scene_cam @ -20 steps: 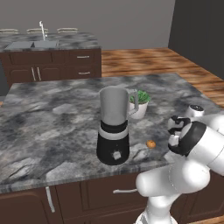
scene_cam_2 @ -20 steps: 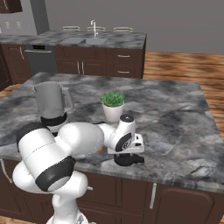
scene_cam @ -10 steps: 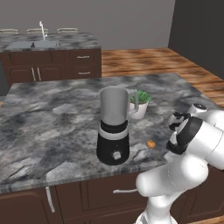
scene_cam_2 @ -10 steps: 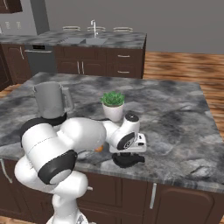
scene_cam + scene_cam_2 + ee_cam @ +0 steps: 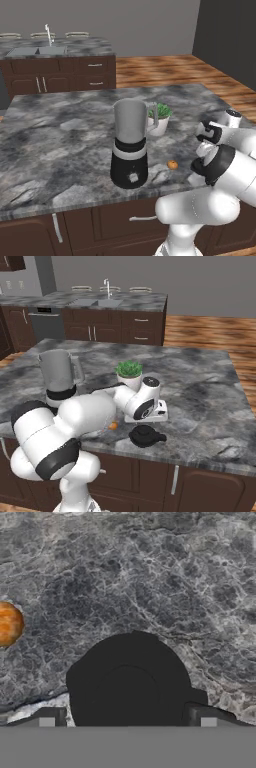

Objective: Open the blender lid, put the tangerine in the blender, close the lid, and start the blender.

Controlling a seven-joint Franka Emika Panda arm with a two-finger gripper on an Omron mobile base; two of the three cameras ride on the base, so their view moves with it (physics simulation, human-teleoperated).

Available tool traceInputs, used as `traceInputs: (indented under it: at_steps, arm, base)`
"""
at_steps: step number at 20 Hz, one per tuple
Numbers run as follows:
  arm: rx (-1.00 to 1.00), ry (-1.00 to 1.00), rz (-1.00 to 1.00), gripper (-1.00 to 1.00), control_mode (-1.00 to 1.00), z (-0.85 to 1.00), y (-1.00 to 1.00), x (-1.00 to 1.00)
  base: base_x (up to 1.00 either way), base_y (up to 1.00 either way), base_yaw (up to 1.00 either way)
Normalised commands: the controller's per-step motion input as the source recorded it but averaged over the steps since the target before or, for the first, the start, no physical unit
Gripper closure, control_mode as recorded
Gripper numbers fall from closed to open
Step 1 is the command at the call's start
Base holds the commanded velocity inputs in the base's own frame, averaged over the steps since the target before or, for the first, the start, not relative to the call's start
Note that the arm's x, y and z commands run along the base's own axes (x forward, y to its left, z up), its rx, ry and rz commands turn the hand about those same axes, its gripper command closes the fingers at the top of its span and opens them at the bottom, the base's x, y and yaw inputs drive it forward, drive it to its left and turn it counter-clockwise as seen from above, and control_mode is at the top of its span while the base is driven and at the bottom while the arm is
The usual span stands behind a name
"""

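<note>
From the left base view, one blender (image 5: 131, 145) stands open-topped on the stone counter (image 5: 55, 135), with one potted plant (image 5: 159, 118) just behind its handle. One tangerine (image 5: 172, 164) lies on the counter to the blender's right, apart from it.

The right base view shows one blender lid (image 5: 145, 436) lying flat on the counter near the front edge, directly below the arm's hand. The tangerine peeks out beside the forearm, near the lid.

In the hand view, the gripper (image 5: 127, 721) hangs over the lid with its two fingertips (image 5: 47, 718) spread wide on either side of the black disc, no longer pinching it, so the lid looks released. The tangerine sits at the frame's left edge.

Risk, as a judgement: the lid rests close to the counter edge, and a sideways sweep toward the fruit could nudge it off. The small, round tangerine could roll away under an off-centre pinch.
</note>
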Motion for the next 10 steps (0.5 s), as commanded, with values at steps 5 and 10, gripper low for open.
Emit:
traceInputs:
  at_steps: [5, 10]
  arm:
    - [0.00, -0.04, 0.00, -1.00, -1.00, 0.40, 0.49, -0.13]
    - [-0.06, 0.03, 0.05, -1.00, -1.00, 0.06, 0.91, -0.13]
  base:
    - [0.00, 0.00, 0.00]
    - [0.00, 0.00, 0.00]
